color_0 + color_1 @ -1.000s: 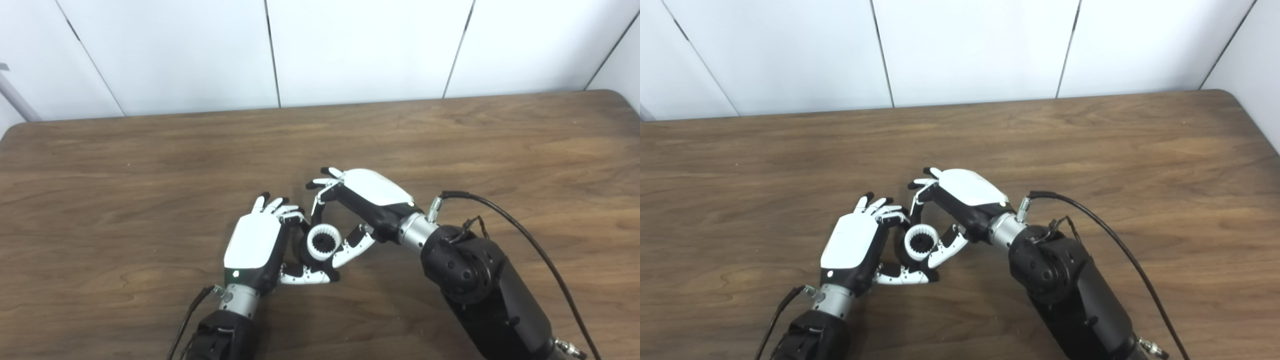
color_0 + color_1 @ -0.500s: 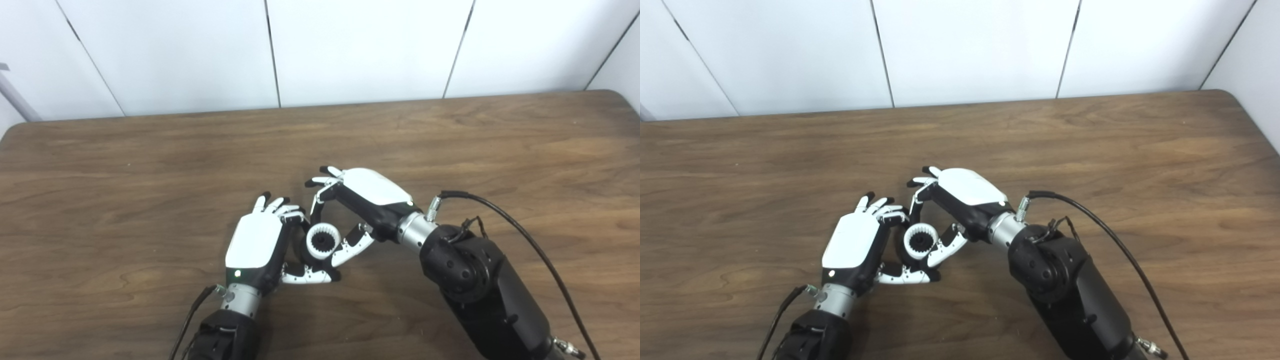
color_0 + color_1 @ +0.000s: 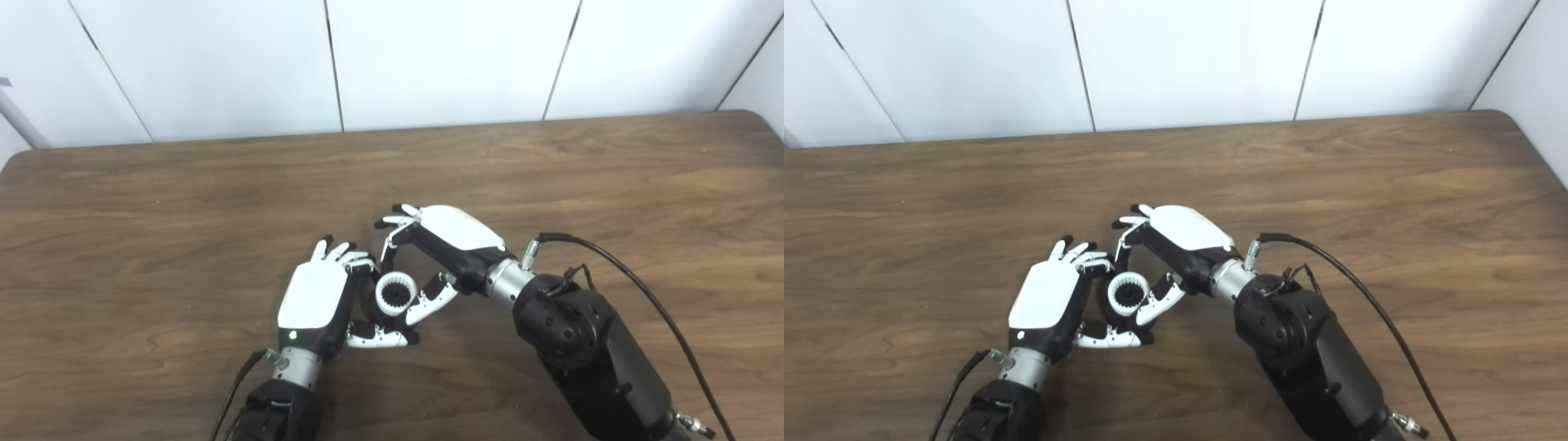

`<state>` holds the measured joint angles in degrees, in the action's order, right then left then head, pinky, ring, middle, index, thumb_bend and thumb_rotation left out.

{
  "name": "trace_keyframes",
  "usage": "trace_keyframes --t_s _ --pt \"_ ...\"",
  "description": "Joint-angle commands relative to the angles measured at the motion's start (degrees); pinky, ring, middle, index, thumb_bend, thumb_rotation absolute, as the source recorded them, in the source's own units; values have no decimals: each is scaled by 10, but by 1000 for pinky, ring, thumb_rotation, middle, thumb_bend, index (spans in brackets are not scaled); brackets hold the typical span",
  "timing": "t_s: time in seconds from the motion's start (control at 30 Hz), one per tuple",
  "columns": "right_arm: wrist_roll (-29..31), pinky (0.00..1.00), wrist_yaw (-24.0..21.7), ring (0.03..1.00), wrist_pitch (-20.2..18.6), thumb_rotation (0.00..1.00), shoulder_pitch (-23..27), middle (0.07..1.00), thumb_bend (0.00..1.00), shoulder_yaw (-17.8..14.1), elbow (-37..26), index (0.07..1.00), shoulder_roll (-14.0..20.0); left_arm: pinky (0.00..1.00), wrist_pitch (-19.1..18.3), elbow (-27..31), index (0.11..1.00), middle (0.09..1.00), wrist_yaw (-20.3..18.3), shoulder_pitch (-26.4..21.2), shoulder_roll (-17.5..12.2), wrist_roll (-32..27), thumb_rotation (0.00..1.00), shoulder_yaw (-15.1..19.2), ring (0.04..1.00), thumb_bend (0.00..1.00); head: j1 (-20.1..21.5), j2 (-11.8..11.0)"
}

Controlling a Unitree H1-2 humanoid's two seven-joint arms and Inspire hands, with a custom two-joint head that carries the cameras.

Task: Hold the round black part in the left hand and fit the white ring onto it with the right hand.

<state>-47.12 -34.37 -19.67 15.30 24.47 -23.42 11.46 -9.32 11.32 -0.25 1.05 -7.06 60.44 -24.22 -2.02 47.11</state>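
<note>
Fingers of two hands – left hand (image 3: 313, 298), right hand (image 3: 450, 240) – clasping one white ring (image 3: 395, 293), one round black part (image 3: 369, 296)

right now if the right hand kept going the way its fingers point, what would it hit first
Most likely the left hand: the right hand points left across the toothed white ring and the round black part the two hands hold between them, though depth is hard to judge.

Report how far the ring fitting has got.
Done: the left hand holds the black part, and the white ring is up against it. In hand: the right hand pinches the ring, pressing it on. Left: whether it is fully seated cannot be seen; then the right hand lets go.
</note>
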Motion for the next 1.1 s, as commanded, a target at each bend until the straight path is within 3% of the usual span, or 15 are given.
trace_keyframes --t_s 0.0,1.07 --pt "4 1000 14 988 19 139 23 894 525 -3 -6 483 -3 1000 -1 -9 484 762 -3 -2 2 8 56 -5 884 524 0 0" --pt "8 1000 30 980 33 138 26 880 525 -5 27 483 -2 1000 -6 -4 484 766 -6 -2 0 5 54 -6 888 524 -1 -1"
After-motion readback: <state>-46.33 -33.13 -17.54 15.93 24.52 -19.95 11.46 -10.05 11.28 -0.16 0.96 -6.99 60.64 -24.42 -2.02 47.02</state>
